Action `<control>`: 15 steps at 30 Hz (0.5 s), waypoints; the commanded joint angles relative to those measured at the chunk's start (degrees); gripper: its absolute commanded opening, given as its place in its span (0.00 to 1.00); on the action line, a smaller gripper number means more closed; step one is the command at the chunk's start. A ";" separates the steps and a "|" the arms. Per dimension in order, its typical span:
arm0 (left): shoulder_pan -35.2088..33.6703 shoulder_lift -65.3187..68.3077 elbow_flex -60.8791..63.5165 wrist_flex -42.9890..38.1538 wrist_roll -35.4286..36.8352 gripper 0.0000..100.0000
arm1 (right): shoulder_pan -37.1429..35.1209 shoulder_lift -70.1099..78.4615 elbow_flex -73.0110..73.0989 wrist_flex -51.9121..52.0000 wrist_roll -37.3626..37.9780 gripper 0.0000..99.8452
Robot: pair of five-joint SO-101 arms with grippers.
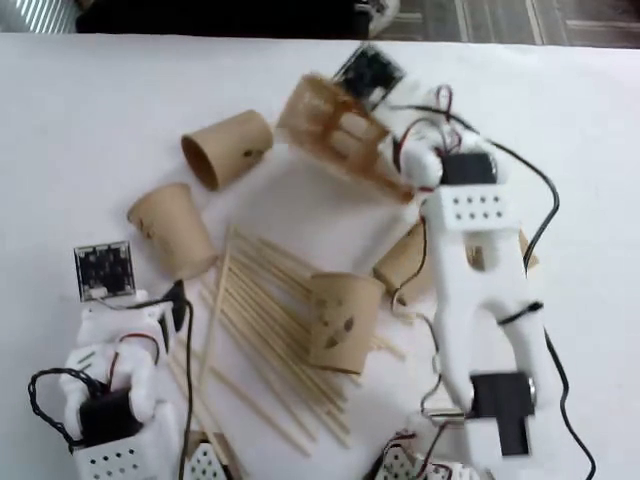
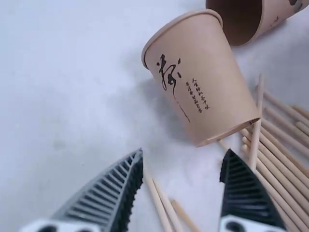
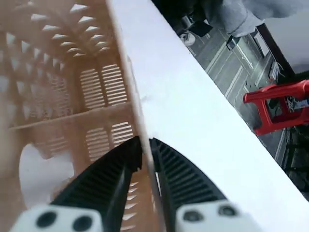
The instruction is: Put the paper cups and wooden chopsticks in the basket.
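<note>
the left gripper [image 2: 184, 154] hangs wide open over the table [image 2: 58, 96], holding nothing, near a paper cup [image 2: 203, 82] that lies on its side beside the chopsticks [image 2: 285, 145]. the right gripper [image 3: 145, 142] is pinched narrow on the wall of the basket [image 3: 96, 82], which sits tilted. the paper cup and chopsticks lie on the table, outside the basket.

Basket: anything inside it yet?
No cups or chopsticks visible inside the basket; its slatted walls look bare. The right claw, shut on its wall, covers part of the interior, so that corner can't be checked.
</note>
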 commanded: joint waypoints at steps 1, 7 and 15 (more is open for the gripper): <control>-0.66 0.48 -0.62 -1.05 0.53 0.27 | 3.82 6.46 -8.09 0.13 -5.36 0.04; -0.66 0.48 -0.53 -1.14 0.53 0.27 | 3.91 10.59 -21.36 9.27 -12.75 0.22; -0.66 0.48 -0.44 -1.14 0.53 0.27 | 3.21 10.15 -33.76 15.34 -13.19 0.22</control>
